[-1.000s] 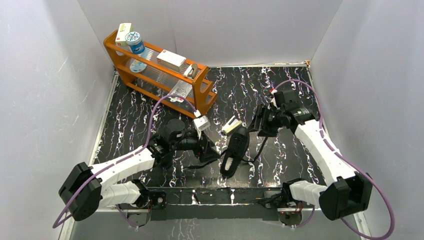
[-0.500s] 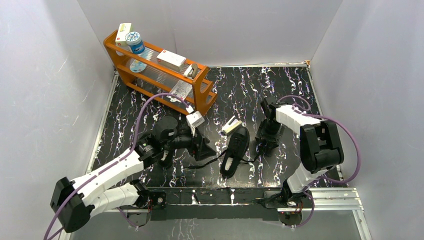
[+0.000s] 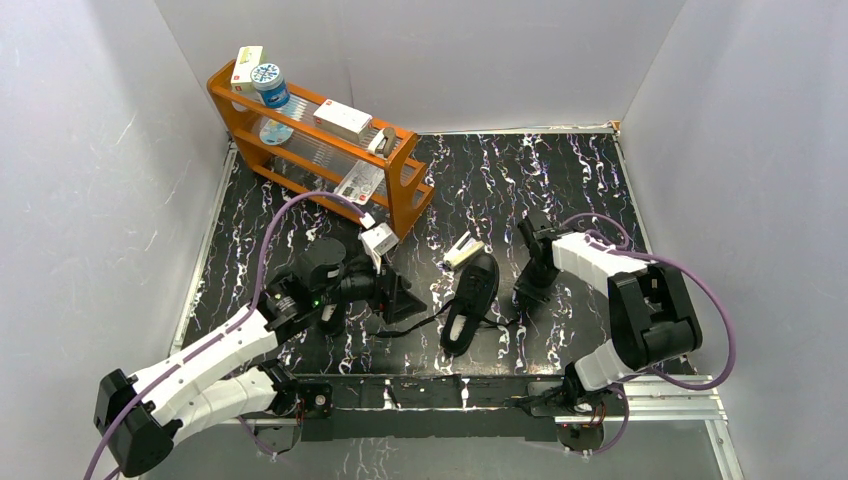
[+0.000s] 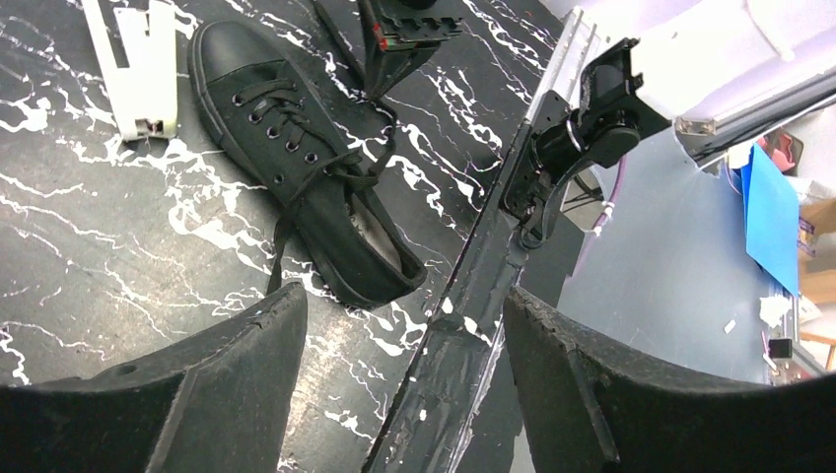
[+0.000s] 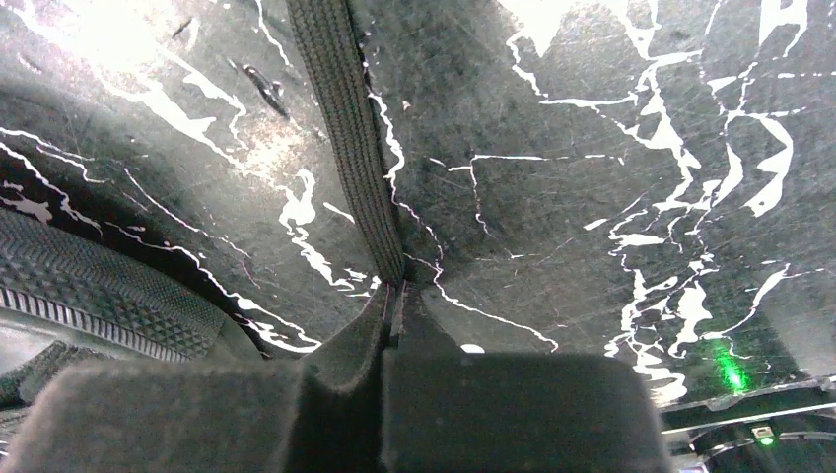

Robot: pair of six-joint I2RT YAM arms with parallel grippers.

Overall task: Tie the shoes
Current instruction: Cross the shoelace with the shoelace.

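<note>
**Top view.** One black shoe lies at the centre of the table, toe toward 1 o'clock and heel toward 7. A second shoe cannot be made out. The right gripper stands at the shoe's 3 o'clock, tips down at the tabletop. The left gripper lies at the shoe's 9 o'clock, beside a lace that trails out that way. A white box sits just beside the toe at 12 o'clock. A rack stands well apart at 10 o'clock.

**Left wrist view.** The left fingers are spread wide with nothing between them. Only table and the front rail lie beneath. The shoe is at 11 o'clock, its laces slack and unknotted.

**Right wrist view.** The right jaws are pressed together on a lace. It enters them at 6 o'clock and runs flat to 12 o'clock.

**Hazards (judged).**
- Nothing pins the shoe, so a pull toward 3 o'clock would likely drag or turn it rather than tension the lace.
- The pinch is narrow, and the thin lace may slide out.
- The tips are low enough to scrape the table on a sideways move.
- The other lace is not held, so no crossing can form until the left gripper takes it.
</note>
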